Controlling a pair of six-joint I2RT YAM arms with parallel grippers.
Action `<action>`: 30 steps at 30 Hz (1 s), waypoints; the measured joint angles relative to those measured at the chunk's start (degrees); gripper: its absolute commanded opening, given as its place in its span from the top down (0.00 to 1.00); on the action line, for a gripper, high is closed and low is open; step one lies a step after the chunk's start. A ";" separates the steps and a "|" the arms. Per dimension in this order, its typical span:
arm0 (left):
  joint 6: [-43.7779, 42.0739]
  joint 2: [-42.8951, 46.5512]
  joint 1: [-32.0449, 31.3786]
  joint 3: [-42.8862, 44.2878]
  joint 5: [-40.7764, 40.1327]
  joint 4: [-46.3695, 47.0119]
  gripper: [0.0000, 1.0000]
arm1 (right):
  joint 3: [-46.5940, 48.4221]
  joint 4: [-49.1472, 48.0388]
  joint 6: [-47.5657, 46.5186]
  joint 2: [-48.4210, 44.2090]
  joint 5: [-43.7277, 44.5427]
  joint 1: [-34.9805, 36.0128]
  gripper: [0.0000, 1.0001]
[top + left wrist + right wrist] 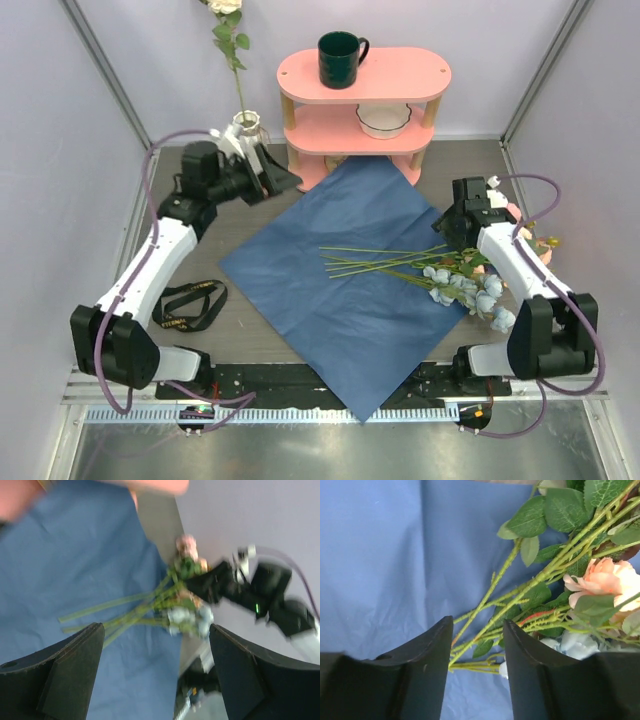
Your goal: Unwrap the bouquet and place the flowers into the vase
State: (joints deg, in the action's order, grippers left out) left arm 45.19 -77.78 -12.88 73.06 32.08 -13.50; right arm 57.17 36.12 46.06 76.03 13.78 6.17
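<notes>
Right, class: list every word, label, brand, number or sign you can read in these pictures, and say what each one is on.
black ribbon, lying on the table left of the blue paper: pale lettering runs along it, but it is too small to read.
dark green mug, pink shelf, blue paper, vase: no text visible on any of them.
Both wrist views: no text at all.
</notes>
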 measured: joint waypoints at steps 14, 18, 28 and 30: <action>-0.66 2.32 -31.89 -16.00 -1.05 5.81 0.11 | -0.17 -7.82 6.62 16.70 -2.69 -4.07 0.58; -1.03 1.16 -34.67 -15.85 -2.60 6.47 0.11 | -0.37 -8.02 9.84 16.20 -0.85 -4.07 0.64; -3.37 -0.22 -35.12 -14.32 -5.25 5.66 0.11 | -0.63 -8.72 12.79 16.33 2.51 -4.39 0.66; -3.93 -0.17 -35.12 -13.99 -5.90 4.68 0.11 | -0.63 -8.81 13.31 16.76 2.62 -4.50 0.66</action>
State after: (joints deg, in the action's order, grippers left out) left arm 41.25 -77.95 -48.01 59.07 26.17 -8.82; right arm 56.53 27.31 59.37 92.79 16.40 1.67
